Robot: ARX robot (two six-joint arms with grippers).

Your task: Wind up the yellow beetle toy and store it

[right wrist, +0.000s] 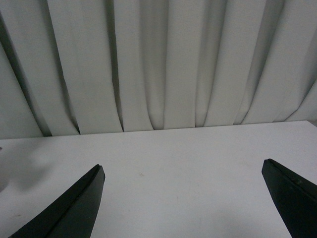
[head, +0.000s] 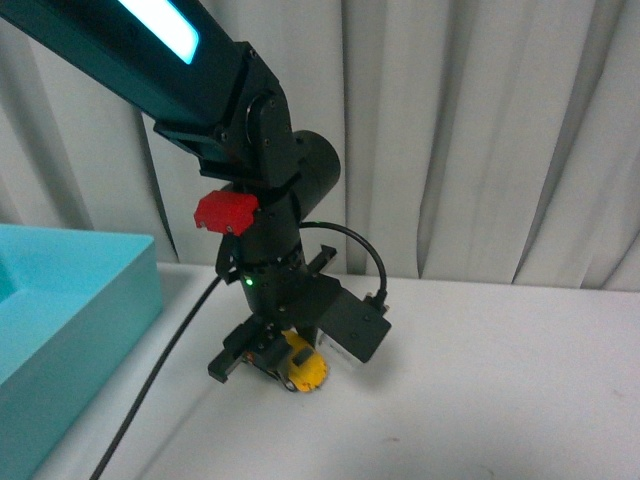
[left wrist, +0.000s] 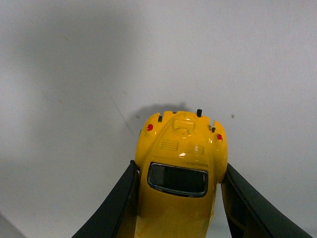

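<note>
At far left sits a turquoise bin (head: pixel 70 300), with a black cable (head: pixel 160 375) trailing across the white table (head: pixel 500 400) beside it. Right of the bin, the left gripper (left wrist: pixel 181 166) points down and clamps the yellow beetle toy (left wrist: pixel 181 144) by its flanks, low over the table, with its red-lamped tail poking past the tips. The right gripper (right wrist: pixel 183 165) is spread wide, holding nothing; table and pale curtain (right wrist: pixel 148 64) show between its fingers.
</note>
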